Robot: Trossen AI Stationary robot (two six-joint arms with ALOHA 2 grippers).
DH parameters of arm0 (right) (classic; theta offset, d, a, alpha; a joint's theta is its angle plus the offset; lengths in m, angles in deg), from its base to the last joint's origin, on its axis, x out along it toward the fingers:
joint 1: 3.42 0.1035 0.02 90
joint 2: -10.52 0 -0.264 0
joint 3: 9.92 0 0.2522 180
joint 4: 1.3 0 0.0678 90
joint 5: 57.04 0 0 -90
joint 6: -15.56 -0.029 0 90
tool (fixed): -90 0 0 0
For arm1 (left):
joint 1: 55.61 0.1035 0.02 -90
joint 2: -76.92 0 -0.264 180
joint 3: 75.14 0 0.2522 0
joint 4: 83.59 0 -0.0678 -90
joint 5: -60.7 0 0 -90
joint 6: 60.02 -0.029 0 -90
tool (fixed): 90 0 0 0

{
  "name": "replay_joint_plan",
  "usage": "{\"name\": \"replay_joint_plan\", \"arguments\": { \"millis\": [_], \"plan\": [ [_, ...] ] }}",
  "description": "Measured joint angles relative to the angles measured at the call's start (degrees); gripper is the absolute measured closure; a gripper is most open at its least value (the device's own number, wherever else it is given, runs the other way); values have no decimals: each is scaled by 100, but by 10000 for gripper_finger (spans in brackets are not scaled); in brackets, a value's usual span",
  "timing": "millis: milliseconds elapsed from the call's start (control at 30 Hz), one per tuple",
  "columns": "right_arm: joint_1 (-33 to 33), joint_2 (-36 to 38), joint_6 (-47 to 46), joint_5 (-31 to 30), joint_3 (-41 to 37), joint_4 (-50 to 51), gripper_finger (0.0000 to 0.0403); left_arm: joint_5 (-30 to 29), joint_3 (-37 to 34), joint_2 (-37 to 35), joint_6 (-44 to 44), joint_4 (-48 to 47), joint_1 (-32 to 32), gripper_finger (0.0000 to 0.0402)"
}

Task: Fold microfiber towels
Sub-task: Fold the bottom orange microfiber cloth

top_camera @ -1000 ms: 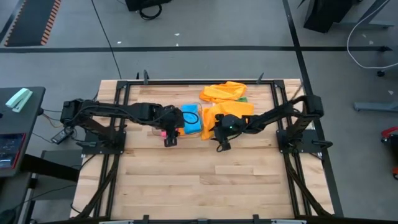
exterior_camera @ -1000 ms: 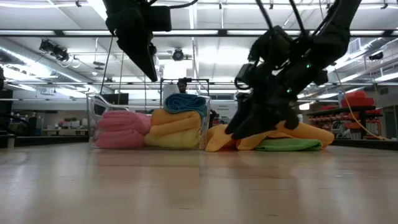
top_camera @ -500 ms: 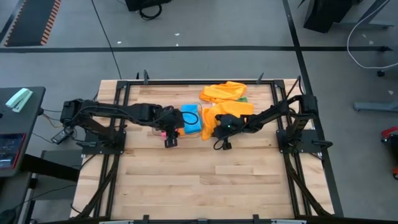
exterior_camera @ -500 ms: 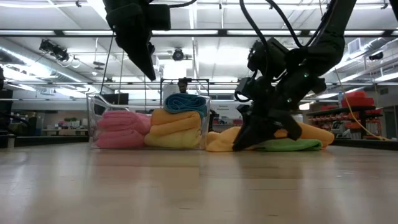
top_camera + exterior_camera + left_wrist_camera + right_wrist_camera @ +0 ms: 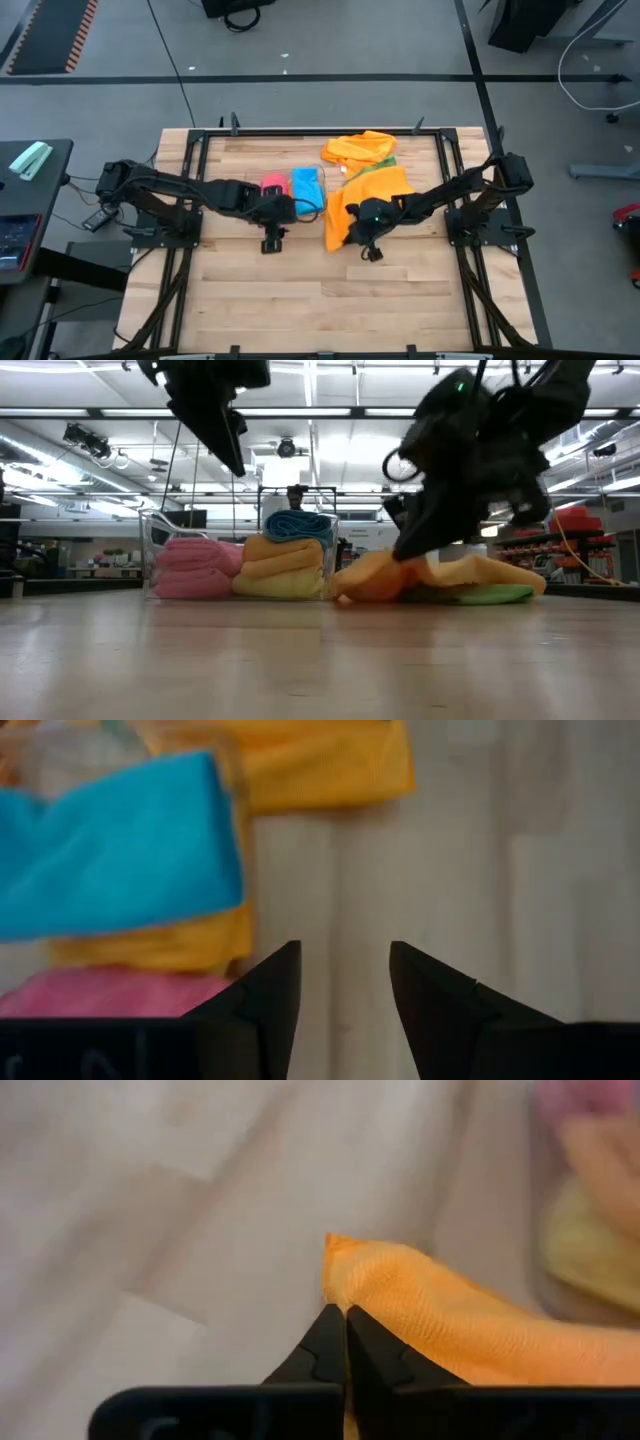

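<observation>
- Wooden table [image 5: 330, 300] carries everything; both arms reach in toward its middle.
- Clear plastic bin [image 5: 160, 550], left of centre, holds folded pink [image 5: 195, 567], yellow [image 5: 282, 568] and blue [image 5: 296, 524] microfiber towels.
- Orange towel [image 5: 365, 195] lies spread just right of the bin, another orange towel [image 5: 360, 148] farther back, a green towel [image 5: 497, 595] showing under the pile.
- Right gripper [image 5: 345, 1342] is clamped on the spread orange towel's near corner.
- Left gripper [image 5: 345, 985] hangs near the bin's near side, fingers apart, holding nothing.
</observation>
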Motion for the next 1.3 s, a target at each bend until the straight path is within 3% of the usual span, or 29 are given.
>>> {"name": "replay_joint_plan", "arguments": {
  "millis": [233,400,733,867,1100,1300],
  "plan": [
    [741,475,-440,-405,611,257,398,0,0,0,28,856,-592,234],
    [984,568,-834,-1420,1286,547,397,-143,0,0,-197,1587,-977,229],
    [1269,527,-1548,-2289,2115,1235,396,-1557,0,0,-138,1896,-1368,139],
    [1295,520,-1779,-2520,2271,1287,396,-1701,0,0,-249,1889,-1421,116],
    [1289,520,-1932,-2576,2630,1464,395,-1874,0,0,-447,1900,-1423,125],
    [1252,522,-2015,-2609,2797,1894,395,-2665,0,0,-708,1909,-1545,158]
  ]
}}
